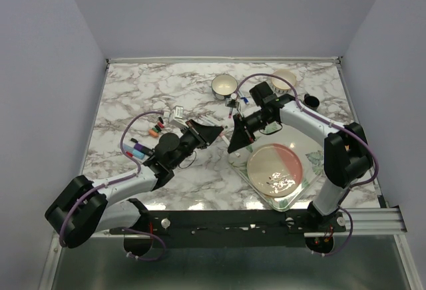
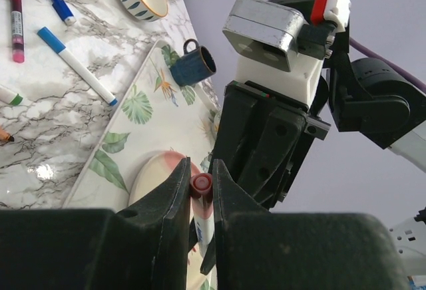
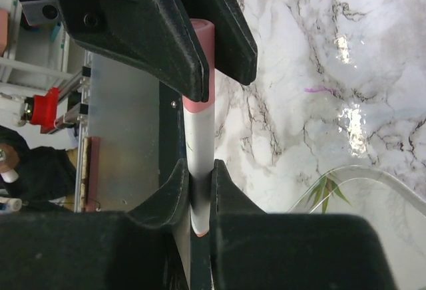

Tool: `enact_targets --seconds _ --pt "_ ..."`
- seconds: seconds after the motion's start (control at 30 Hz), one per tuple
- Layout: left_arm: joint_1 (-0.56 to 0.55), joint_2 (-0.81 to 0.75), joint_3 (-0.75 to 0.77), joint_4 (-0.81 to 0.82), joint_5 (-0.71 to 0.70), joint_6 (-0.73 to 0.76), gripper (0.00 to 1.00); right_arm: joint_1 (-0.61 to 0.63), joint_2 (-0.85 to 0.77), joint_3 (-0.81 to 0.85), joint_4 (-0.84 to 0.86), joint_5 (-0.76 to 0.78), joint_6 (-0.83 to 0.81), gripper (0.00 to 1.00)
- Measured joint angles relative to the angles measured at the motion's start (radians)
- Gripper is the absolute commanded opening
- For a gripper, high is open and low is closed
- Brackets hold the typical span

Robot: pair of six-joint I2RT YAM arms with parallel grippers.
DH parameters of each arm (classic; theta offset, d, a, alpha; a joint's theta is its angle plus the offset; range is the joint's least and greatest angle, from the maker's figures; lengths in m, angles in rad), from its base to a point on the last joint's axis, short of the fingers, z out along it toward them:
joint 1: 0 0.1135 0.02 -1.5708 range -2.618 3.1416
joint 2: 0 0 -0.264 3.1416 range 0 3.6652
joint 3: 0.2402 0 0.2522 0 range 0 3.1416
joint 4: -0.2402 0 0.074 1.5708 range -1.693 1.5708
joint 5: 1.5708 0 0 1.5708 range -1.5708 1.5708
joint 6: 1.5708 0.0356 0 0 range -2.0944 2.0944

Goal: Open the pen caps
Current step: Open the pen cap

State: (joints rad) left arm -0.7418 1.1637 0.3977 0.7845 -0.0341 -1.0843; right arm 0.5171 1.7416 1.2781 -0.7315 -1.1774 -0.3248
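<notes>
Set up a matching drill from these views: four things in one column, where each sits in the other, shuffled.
1. red cap
2. white barrel
3. pink plate
4. blue pen

A. lying on the marble table
B. on the leaf-print tray
C. clamped in the right end effector
D. clamped in the left end effector

Pairs: 1-D, 2-C, 3-B, 4-A

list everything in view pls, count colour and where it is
table: one, marble
bowls: two, pale, far side
mug: one, dark blue, tray's far corner
tray: one, leaf print, right
plate: one, pink, on tray
loose pens: several, mixed caps, on marble
held pen: one, white barrel, between the grippers
pen cap: one, red, on held pen
left gripper: shut on pen cap
right gripper: shut on barrel
</notes>
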Motion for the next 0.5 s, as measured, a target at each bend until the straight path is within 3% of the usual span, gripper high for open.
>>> enact_targets --seconds 0.2,0.3,0.43,0.5 --pt "0.08 -0.026 -0.02 0.009 0.084 -0.007 0.0 0.012 0.003 0.013 0.036 -0.002 0.005 0.01" --pt "0.211 -0.087 -0.023 -0.033 0.198 -0.006 0.0 0.042 0.019 0.058 0.108 0.026 0.009 0.01" --pt "0.489 -0.124 0.041 -0.08 0.134 0.035 0.0 0.074 0.029 0.057 0.028 0.032 0.008 0.01" --pt "0.549 -0.124 0.066 -0.09 0.13 0.049 0.0 0.084 0.039 0.057 0.003 0.036 0.008 0.01"
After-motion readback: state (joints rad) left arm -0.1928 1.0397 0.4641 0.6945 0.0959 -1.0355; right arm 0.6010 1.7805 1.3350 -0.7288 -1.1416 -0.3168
